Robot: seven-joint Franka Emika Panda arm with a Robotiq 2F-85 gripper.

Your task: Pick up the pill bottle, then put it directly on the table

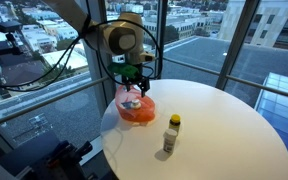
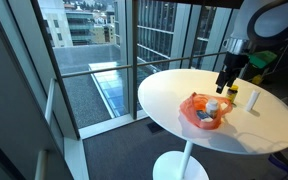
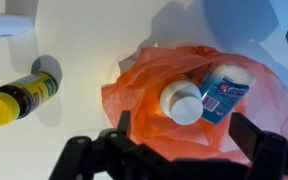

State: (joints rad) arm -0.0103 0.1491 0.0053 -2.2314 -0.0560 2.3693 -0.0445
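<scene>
The pill bottle (image 3: 199, 95), white with a white cap and a blue label, lies on its side in a crumpled orange container (image 3: 144, 90) on the round white table (image 1: 224, 130). It shows in both exterior views (image 1: 131, 100) (image 2: 212, 106), inside the orange container (image 1: 136, 112) (image 2: 197, 115). My gripper (image 3: 184, 135) is open and empty. It hangs a little above the bottle, with its fingers on either side of the container's near part. It also shows in both exterior views (image 1: 134, 78) (image 2: 227, 80).
A small dark bottle with a yellow cap (image 1: 171, 135) (image 2: 253, 100) (image 3: 19, 98) stands on the table beside the container. A white object (image 3: 4, 25) lies at the wrist view's top left corner. Glass walls surround the table. The table edge (image 2: 174, 90) is close to the container.
</scene>
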